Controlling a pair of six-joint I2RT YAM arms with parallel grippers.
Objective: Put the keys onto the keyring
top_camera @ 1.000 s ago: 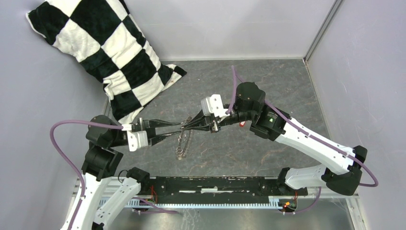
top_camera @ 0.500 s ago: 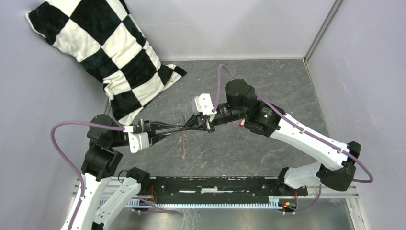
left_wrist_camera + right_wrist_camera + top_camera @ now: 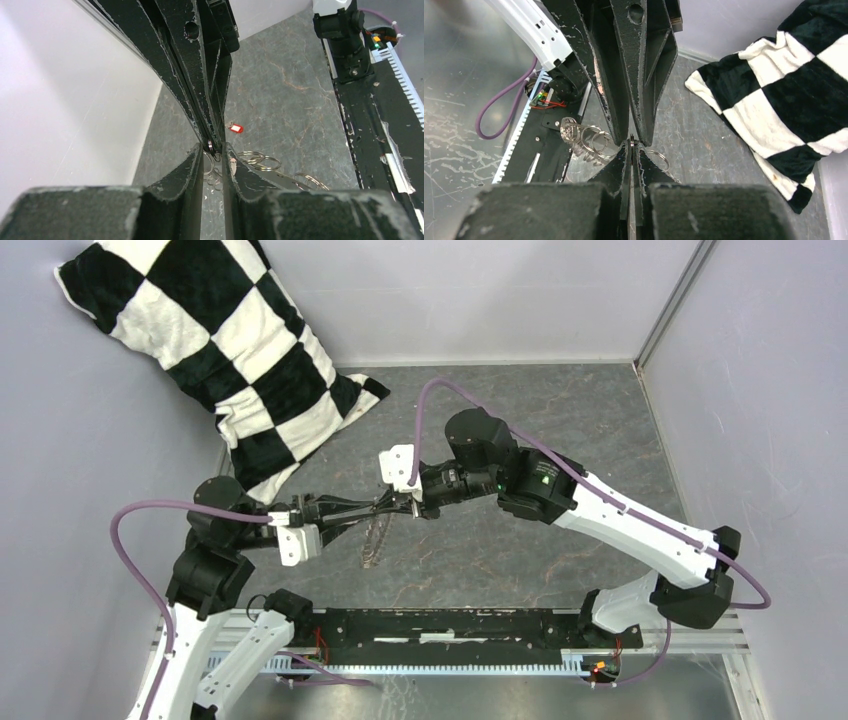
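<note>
The keyring [image 3: 375, 538], a thin metal ring fringed with small silvery pieces, hangs on edge between my two grippers above the grey floor. My left gripper [image 3: 379, 509] points right and my right gripper [image 3: 390, 505] points left, tip to tip. In the right wrist view my right gripper [image 3: 632, 146] is shut on the ring's thin wire, with loose loops [image 3: 585, 140] beside it. In the left wrist view my left gripper [image 3: 214, 149] is slightly open around the same spot with a narrow gap. The red-tagged key [image 3: 234, 128] lies on the floor beyond; the top view hides it under my right arm.
A black-and-white checkered pillow [image 3: 230, 350] leans in the far left corner and shows in the right wrist view [image 3: 784, 90]. The black base rail [image 3: 450, 625] runs along the near edge. Pale walls close in the left, far and right sides.
Both grippers have moved down a little together with the keyring hanging between them. The right arm has stretched further left and now covers the red key; the left arm has hardly shifted sideways.
</note>
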